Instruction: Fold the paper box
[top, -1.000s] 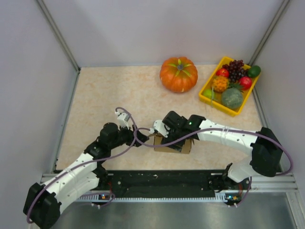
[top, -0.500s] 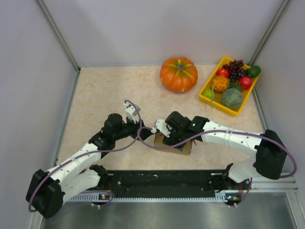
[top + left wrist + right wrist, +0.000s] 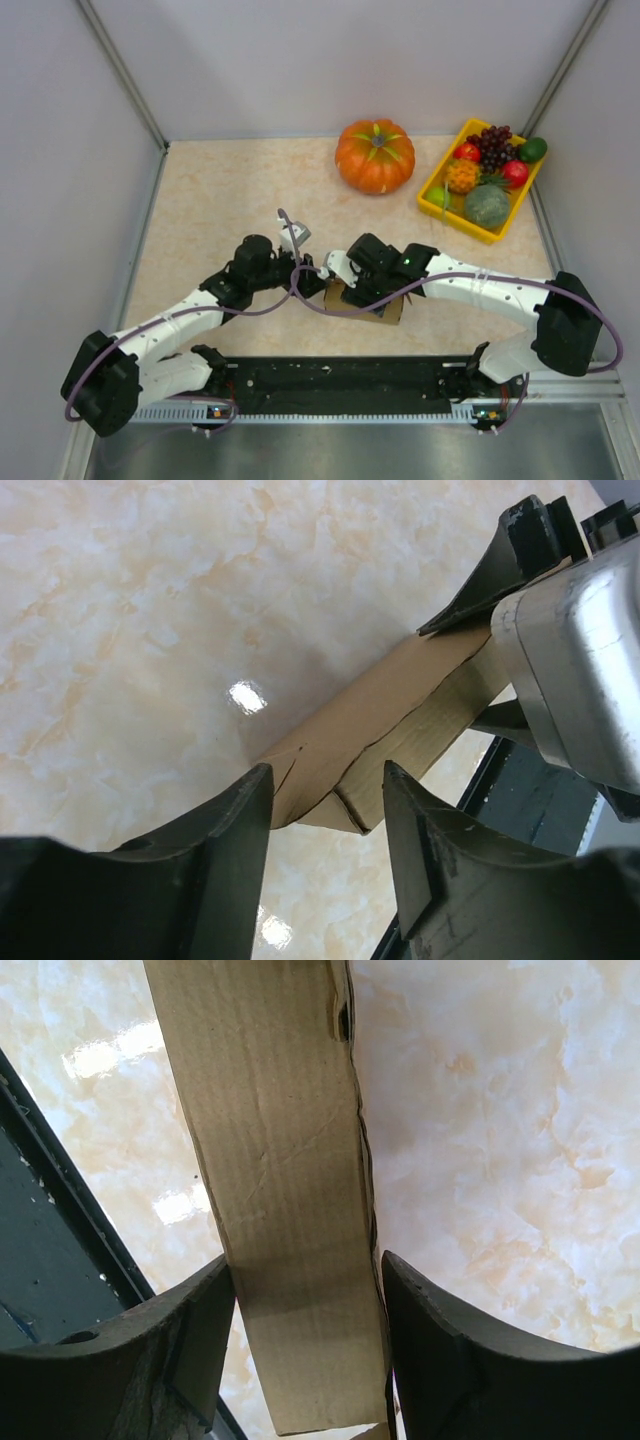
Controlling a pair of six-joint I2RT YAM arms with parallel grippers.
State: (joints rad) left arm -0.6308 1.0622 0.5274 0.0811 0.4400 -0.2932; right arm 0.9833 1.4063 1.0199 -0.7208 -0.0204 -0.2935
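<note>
The paper box is a small plain brown cardboard box on the table near the front edge, mostly hidden under my right wrist. My right gripper sits over it; in the right wrist view the gripper has a finger on each side of a brown panel, not yet shut on it. My left gripper is at the box's left end. In the left wrist view the gripper is open, with the box's corner just beyond its tips, touching neither finger.
An orange pumpkin stands at the back middle. A yellow fruit tray with several fruits is at the back right. The black front rail runs in front of the box. Grey walls enclose the table.
My left arm has swung forward and to the right, bringing its gripper up to the box's left end. The right gripper and the box have barely moved.
</note>
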